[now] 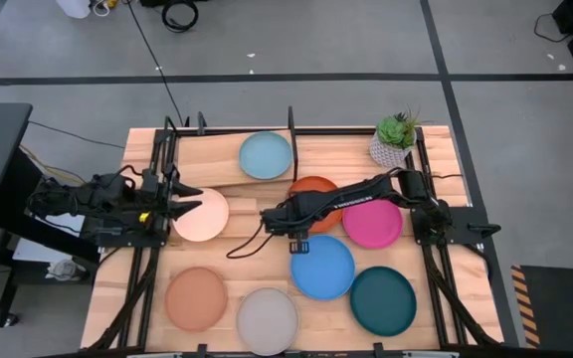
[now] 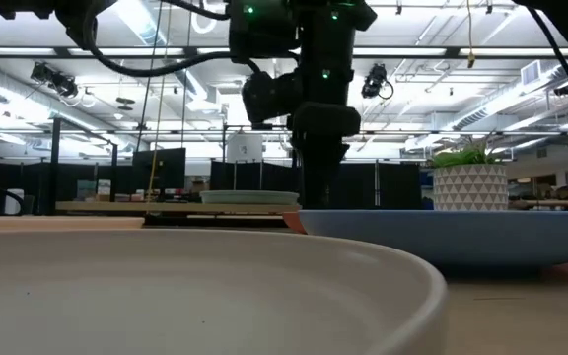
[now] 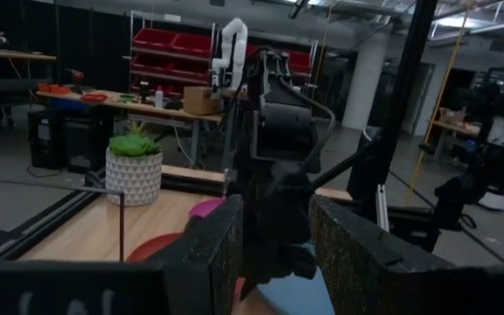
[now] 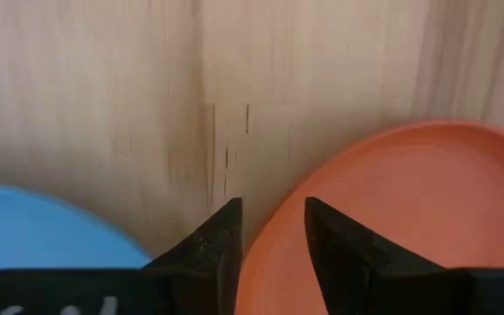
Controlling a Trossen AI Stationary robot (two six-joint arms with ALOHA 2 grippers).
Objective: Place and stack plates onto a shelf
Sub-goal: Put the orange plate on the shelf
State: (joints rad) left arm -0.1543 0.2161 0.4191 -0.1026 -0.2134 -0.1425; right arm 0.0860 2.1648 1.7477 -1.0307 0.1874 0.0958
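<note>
In the high view my right gripper reaches from the right to the left rim of the orange plate. In the right wrist view it is open and points down, one finger over the plate's inside, the other over bare wood. My left gripper is open at the left edge of the pale peach plate. The light blue plate lies on the shelf's plank. Flat on the table lie the magenta, bright blue, dark teal, terracotta and grey-white plates. My right gripper comes from above, pointing down, and its fingers stand astride the orange plate's left rim. The plate lies flat on the table. I cannot tell whether the fingers touch the rim.
A potted plant stands at the table's back right corner. The shelf's black upright divider rises beside the light blue plate. Black frame rails run along both table sides. Bare wood shows between the peach and bright blue plates.
</note>
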